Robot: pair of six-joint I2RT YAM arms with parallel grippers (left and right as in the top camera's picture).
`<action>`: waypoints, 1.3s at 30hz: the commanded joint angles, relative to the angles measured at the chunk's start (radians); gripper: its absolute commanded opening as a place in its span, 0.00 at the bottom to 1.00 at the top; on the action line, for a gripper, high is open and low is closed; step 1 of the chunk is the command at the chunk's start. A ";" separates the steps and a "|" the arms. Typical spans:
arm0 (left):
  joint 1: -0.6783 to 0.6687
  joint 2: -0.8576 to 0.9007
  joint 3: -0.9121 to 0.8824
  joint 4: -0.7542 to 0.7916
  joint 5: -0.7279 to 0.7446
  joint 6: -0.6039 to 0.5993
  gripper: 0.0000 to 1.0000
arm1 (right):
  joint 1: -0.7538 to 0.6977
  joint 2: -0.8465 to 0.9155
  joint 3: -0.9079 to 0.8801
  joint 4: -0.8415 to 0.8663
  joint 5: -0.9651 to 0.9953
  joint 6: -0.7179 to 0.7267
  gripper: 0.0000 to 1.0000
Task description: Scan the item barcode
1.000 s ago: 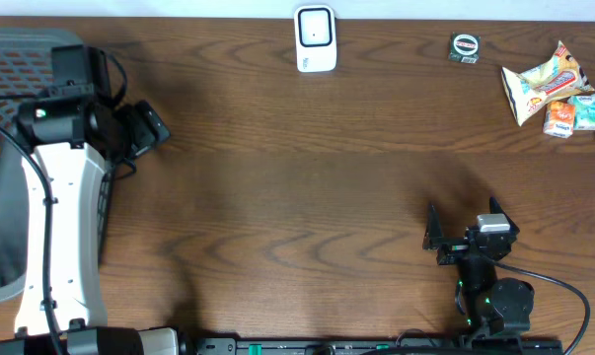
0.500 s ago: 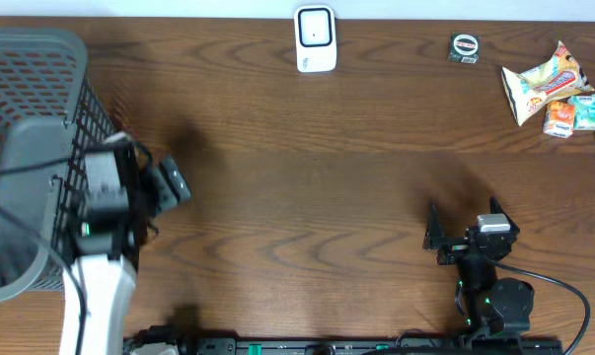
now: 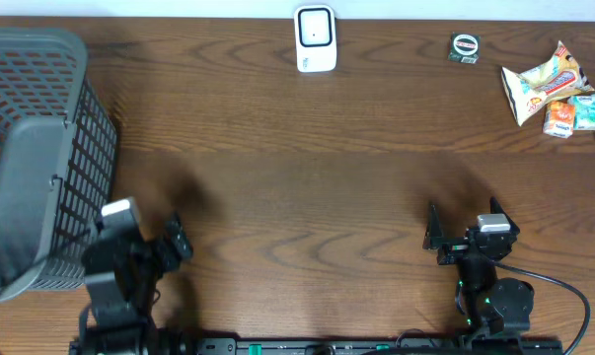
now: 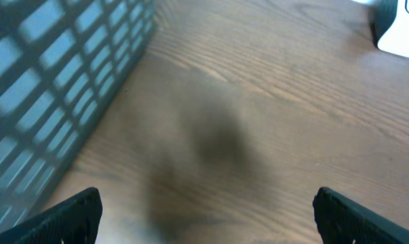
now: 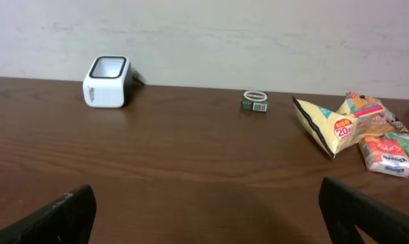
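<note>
Desk [image 3: 297, 187]: brown wood, nothing lying on it across the middle.

Basket [image 3: 40, 148]: grey mesh, at the left edge. It was mostly uncovered in the overhead view. A second before, the left arm lay across it; half a second before, the arm hung at its right wall. I could not make out what it holds.

Left claw [image 3: 174, 247]: it was pulling back to the near-left edge, just right of the basket's near corner. The fingers were spread wide with nothing between them. Its wrist view [image 4: 207, 224] showed only bare wood, the mesh wall at left and a corner of the scanner at top right. Judgement: the arm was still on its way back to rest. No item was in hand, so a scan calls for a fresh pick.

Right claw [image 3: 463, 232]: near right, unmoved across the three overhead pictures, spread wide and empty [image 5: 207, 217].

Scanner [image 3: 315, 39]: white, upright at the middle of the far edge, its window facing the near side [image 5: 107, 81].

Snack packets [image 3: 549, 89]: clustered at the far right, touching one another [image 5: 333, 125] and well apart from both claws. The right claw was the closer one, so judgement: the pick falls to it.

Small dark box [image 3: 464, 47]: at the far edge, between the scanner and the packets [image 5: 256, 100]. It is also a candidate item.
</note>
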 commanded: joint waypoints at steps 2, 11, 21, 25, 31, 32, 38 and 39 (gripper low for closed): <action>0.010 -0.102 -0.020 -0.003 0.013 0.024 0.98 | -0.004 -0.006 -0.002 -0.005 0.005 -0.008 0.99; 0.010 -0.212 -0.093 0.137 0.015 0.024 0.98 | -0.004 -0.006 -0.002 -0.005 0.005 -0.008 0.99; 0.010 -0.355 -0.328 0.527 0.120 0.024 0.98 | -0.004 -0.006 -0.002 -0.005 0.005 -0.008 0.99; 0.003 -0.358 -0.394 0.664 0.119 0.024 0.98 | -0.004 -0.006 -0.002 -0.005 0.005 -0.008 0.99; -0.002 -0.358 -0.459 0.750 0.119 0.049 0.98 | -0.004 -0.006 -0.002 -0.005 0.005 -0.008 0.99; -0.007 -0.358 -0.459 0.748 0.120 0.065 0.98 | -0.004 -0.006 -0.002 -0.005 0.005 -0.008 0.99; -0.062 -0.358 -0.459 0.705 0.119 0.266 0.97 | -0.004 -0.006 -0.002 -0.005 0.005 -0.008 0.99; -0.068 -0.358 -0.459 0.679 0.119 0.288 0.97 | -0.004 -0.006 -0.002 -0.005 0.005 -0.008 0.99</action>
